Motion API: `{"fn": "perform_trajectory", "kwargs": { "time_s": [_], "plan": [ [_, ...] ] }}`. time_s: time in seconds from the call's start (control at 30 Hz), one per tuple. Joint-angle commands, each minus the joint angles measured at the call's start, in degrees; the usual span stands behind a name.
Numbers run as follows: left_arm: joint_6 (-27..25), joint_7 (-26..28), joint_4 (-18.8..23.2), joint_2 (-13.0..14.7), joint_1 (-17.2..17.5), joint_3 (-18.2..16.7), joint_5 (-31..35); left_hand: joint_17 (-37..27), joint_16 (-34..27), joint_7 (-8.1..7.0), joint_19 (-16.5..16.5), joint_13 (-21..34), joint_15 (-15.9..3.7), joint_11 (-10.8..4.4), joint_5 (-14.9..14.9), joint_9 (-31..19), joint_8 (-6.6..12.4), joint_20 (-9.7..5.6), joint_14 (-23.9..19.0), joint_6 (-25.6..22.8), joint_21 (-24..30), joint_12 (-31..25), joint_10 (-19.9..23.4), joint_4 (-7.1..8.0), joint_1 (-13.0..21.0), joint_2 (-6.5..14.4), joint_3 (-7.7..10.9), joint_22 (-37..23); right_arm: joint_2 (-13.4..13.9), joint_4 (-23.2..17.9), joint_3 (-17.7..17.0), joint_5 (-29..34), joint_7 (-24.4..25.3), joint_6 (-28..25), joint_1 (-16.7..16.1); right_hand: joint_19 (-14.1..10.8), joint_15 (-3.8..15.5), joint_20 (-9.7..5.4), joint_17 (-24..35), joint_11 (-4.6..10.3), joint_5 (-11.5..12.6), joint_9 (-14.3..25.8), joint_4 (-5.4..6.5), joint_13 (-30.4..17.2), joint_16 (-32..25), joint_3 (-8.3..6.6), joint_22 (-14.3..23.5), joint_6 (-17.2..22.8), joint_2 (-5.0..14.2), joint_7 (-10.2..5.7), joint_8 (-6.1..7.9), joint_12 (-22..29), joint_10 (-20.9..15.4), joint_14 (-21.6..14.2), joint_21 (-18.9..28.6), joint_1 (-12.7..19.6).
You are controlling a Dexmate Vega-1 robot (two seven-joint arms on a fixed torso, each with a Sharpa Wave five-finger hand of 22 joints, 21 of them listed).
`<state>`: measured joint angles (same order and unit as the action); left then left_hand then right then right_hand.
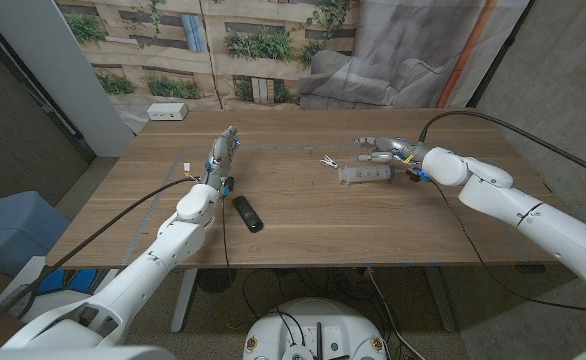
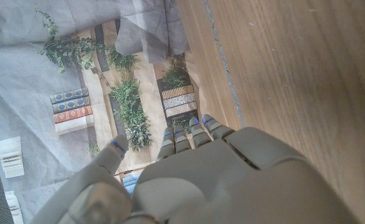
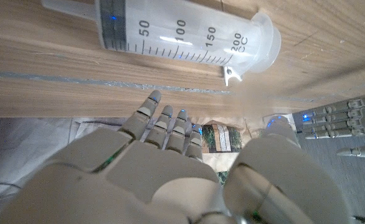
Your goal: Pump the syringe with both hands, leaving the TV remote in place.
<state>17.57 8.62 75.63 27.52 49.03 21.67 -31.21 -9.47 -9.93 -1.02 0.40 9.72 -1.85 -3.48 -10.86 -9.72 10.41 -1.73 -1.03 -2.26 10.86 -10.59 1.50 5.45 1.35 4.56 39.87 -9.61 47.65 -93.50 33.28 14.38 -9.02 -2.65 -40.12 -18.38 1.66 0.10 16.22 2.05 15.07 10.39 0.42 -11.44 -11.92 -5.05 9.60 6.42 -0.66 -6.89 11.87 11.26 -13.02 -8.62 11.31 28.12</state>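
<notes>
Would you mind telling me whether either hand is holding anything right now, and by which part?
Nothing is held. The right hand is open beside the syringe, which lies on the table. The left hand is open too, apart from the TV remote.

Showing one syringe (image 1: pixel 365 174) | one TV remote (image 1: pixel 247 213) | two robot hands: left hand (image 1: pixel 221 155), right hand (image 1: pixel 383 150) | one white box (image 1: pixel 167 111) sitting on the table's back left corner
</notes>
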Motion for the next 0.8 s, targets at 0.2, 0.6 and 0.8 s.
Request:
{"fn": "perform_trajectory", "kwargs": {
  "time_s": [0.2, 0.6, 0.8],
  "plan": [
    [5.15, -3.72, -4.74, -0.15, -1.16, -0.43, 0.06, -0.07, 0.03, 0.15, 0.43, 0.08, -0.69, -0.02, -0.14, -0.18, 0.00, -2.72, 0.54, -0.76, 0.06, -0.08, 0.10, 0.11, -0.11, 4.04, 0.24, -0.11, -3.99, -2.64, -3.81, -12.61, 9.82, -7.95, -3.61, 0.34, 0.60, -1.47, -0.67, 0.27, -0.66, -0.14, 1.62, 0.45, 0.20, 0.63, -0.10, -0.37, 1.23, 2.95, -0.53, -0.57, 0.94, 1.07, -0.62, -3.13],
    [7.81, -3.34, -6.53, -0.38, -1.46, -0.14, 1.84, -0.06, -0.02, 0.15, 0.50, 0.08, -0.64, 0.07, -0.16, -0.18, -0.01, -2.71, 0.47, -0.81, 0.08, -0.11, 0.20, 0.11, -0.05, 4.11, 0.33, -0.11, -7.74, -0.48, -6.49, -22.34, 15.99, -3.86, -6.76, 1.86, -0.65, -1.07, -1.42, -0.33, -1.18, -0.27, 2.95, 0.76, 0.43, 1.25, -0.14, -1.83, 2.22, 4.45, -1.39, -0.74, 1.85, 1.84, -1.09, -6.02],
    [9.10, -5.23, -7.62, -0.90, -1.40, -0.84, -0.21, -0.06, -0.13, 0.15, 0.63, 0.08, -0.55, 0.01, -0.18, -0.18, 0.03, -2.57, 0.20, -0.96, 0.11, -0.13, 0.28, 0.13, -0.03, 4.17, 0.38, -0.11, -10.26, 1.54, -7.75, -26.09, 19.82, -0.60, -8.57, 2.01, -1.02, -1.47, -1.83, -0.20, -1.34, -0.31, 3.42, 0.87, -0.15, 1.51, -0.15, -2.04, 2.58, 5.21, -1.43, -0.62, 1.81, 0.17, -1.01, -7.14]
  ]
}}
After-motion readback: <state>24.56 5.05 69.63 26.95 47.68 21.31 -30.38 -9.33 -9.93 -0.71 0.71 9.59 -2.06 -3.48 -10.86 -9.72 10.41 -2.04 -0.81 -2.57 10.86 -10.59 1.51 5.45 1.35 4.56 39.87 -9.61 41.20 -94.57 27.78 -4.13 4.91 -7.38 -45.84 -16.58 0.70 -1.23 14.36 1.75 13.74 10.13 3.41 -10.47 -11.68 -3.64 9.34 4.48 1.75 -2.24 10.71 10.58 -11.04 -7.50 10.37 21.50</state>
